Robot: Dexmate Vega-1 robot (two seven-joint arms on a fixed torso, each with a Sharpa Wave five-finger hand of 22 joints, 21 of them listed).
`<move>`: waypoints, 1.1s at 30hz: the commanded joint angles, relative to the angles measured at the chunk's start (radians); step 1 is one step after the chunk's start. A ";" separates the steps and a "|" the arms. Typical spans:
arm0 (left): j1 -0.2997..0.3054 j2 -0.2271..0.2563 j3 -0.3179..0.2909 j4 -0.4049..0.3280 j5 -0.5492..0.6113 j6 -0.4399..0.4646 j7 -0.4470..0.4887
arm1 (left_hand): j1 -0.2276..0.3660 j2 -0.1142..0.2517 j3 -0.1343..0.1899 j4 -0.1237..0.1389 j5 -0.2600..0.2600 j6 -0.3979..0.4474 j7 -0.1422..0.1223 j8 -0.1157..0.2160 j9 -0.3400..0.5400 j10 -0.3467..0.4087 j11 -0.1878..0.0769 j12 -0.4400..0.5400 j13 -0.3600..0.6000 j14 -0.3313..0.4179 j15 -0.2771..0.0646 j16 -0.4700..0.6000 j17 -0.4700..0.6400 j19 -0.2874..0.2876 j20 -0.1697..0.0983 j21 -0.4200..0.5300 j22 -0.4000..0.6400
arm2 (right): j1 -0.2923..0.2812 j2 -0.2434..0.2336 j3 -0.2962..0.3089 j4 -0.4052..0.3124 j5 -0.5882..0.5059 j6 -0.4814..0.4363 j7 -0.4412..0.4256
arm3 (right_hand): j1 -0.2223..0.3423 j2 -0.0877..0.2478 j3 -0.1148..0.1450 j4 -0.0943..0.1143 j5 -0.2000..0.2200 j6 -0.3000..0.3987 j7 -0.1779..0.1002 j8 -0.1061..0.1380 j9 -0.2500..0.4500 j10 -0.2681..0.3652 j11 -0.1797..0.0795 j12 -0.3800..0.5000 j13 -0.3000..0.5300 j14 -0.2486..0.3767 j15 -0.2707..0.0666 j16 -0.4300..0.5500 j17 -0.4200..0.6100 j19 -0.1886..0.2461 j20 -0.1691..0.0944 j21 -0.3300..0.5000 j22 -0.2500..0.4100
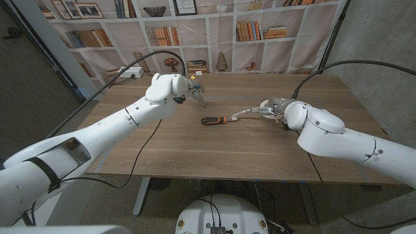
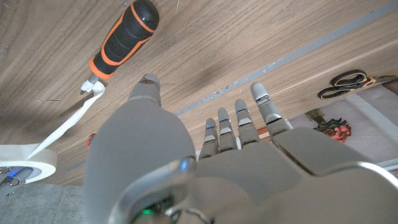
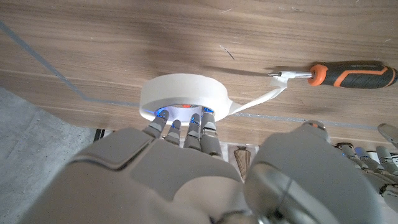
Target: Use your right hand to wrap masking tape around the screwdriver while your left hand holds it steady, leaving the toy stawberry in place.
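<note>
The screwdriver, with a black and orange handle, lies on the wooden table near its middle; its handle and shaft also show from the wrists. A strip of masking tape runs from the shaft to the tape roll. My right hand holds the roll with its fingers tucked into its hole, just right of the screwdriver. My left hand hovers behind and left of the screwdriver, its fingers apart, touching nothing. A small red patch beside the strip may be the toy strawberry.
A power strip with a black cable lies at the table's back left. Scissors lie near the far edge. A bookshelf backdrop stands behind the table. Bare wood lies in front of the screwdriver.
</note>
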 commanded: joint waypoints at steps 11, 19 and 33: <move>0.035 0.026 -0.029 -0.042 -0.005 0.000 0.016 | -0.006 0.005 -0.012 0.001 0.008 0.012 -0.003 0.003 -0.007 0.024 -0.002 0.009 -0.009 0.016 -0.022 0.014 -0.009 0.027 -0.013 -0.008 0.001 | -0.277 0.073 0.261 0.024 -0.160 0.223 -0.038 | 0.081 0.084 -0.092 -0.001 0.012 -0.965 -0.148 -0.140 0.005 -0.110 0.020 -0.034 0.115 0.147 -0.013 0.023 0.063 0.202 0.075 -0.073 0.008; 0.127 0.031 -0.161 -0.056 -0.163 -0.055 0.166 | -0.002 0.010 -0.014 0.001 0.010 0.014 -0.003 0.002 -0.011 0.028 -0.004 0.011 -0.015 0.026 -0.026 0.018 -0.014 0.041 -0.008 -0.008 0.001 | -0.602 0.187 0.624 0.203 0.141 0.859 -0.394 | 0.078 0.128 -0.085 0.011 -0.003 -0.661 -0.217 -0.044 -0.015 -0.185 -0.013 -0.114 0.060 -0.055 -0.011 -0.071 0.009 0.097 0.061 -0.166 0.006; 0.391 0.006 -0.483 0.062 -0.685 -0.538 0.648 | -0.074 0.132 -0.011 0.059 -0.081 0.060 -0.080 -0.005 -0.033 0.013 -0.012 -0.007 -0.080 0.005 -0.040 0.003 -0.064 0.043 -0.015 -0.061 -0.004 | -0.606 0.345 0.666 0.515 0.322 1.422 -0.536 | 0.137 0.216 -0.025 -0.019 -0.065 -0.391 -0.157 -0.017 -0.019 0.003 0.003 -0.080 0.022 0.093 -0.009 -0.034 -0.028 0.233 -0.033 -0.143 0.009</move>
